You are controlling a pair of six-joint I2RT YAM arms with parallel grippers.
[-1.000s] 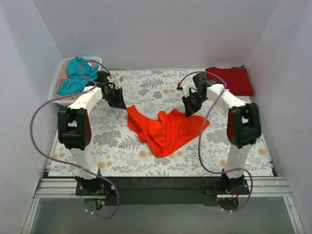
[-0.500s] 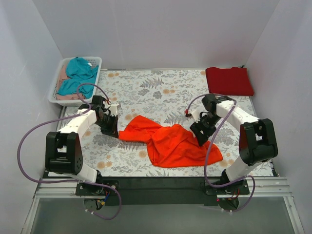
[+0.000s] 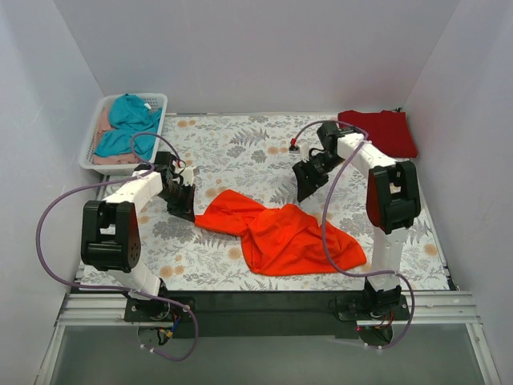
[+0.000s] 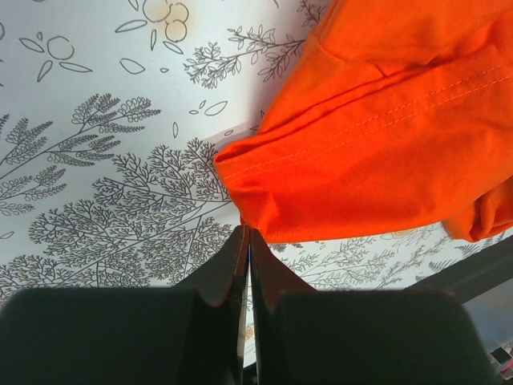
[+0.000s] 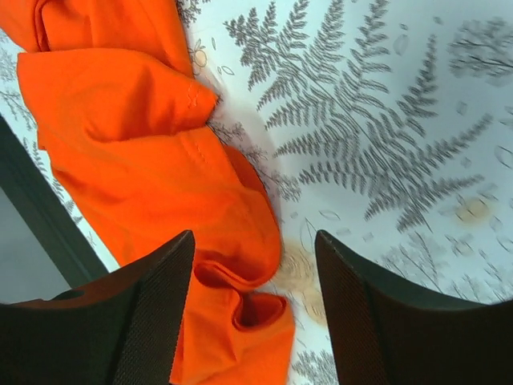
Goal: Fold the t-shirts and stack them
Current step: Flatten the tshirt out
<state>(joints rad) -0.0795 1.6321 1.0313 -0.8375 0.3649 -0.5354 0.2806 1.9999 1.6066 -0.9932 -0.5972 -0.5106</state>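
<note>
Tabletop: fern-and-flower print
Left gripper: fingers together, pinching orange-red t-shirt hem; double stitching visible from wrist only
Right gripper: fingers apart, ribbed pads

The leaf-printed desk carries a crumpled orange-red t-shirt near its front middle and a folded crimson t-shirt at its far right corner. A white basket sits at the far left, seemingly on its edge.
</note>
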